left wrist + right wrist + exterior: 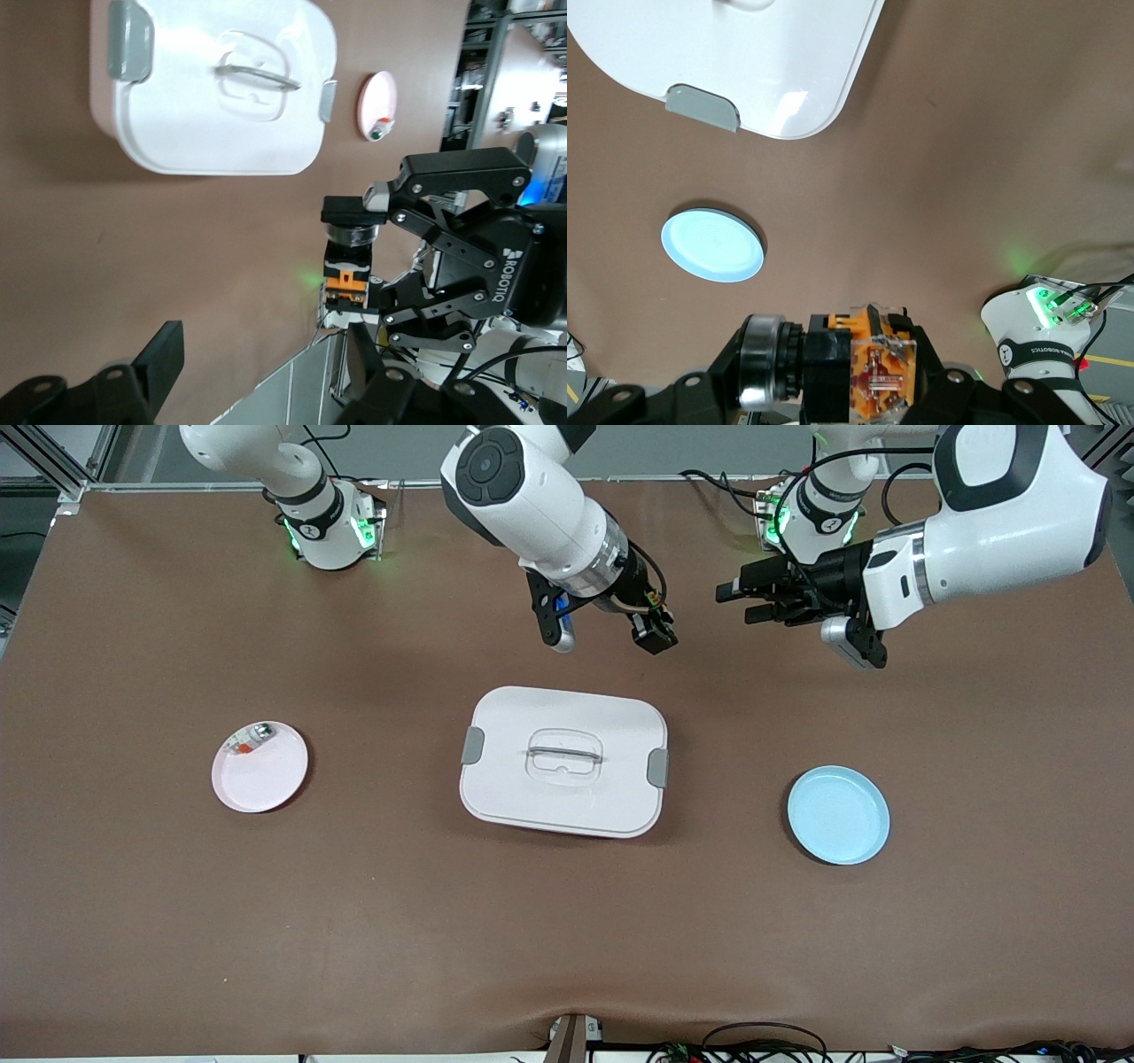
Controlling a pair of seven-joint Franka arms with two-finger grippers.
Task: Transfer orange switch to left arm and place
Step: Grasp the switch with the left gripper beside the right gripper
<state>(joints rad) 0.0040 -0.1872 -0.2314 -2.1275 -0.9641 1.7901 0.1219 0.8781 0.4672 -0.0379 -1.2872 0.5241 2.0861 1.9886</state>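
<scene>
The orange switch [864,372], a black barrel with an orange block end, is clamped between the fingers of my right gripper [656,631], which is shut on it. It hangs over bare brown tabletop between the box [567,802] and the arms' bases. In the left wrist view the switch [347,274] shows crosswise in that gripper's fingers [350,212]. My left gripper [735,602] hovers level beside it, toward the left arm's end of the table, pointing at the switch. Its fingers [164,354] are spread wide with nothing between them; it is open and short of the switch.
The white box with grey latches [204,124] sits at mid-table. A pink plate [266,784] holding a small silvery-white part [252,737] lies toward the right arm's end. A blue plate [837,815] lies toward the left arm's end.
</scene>
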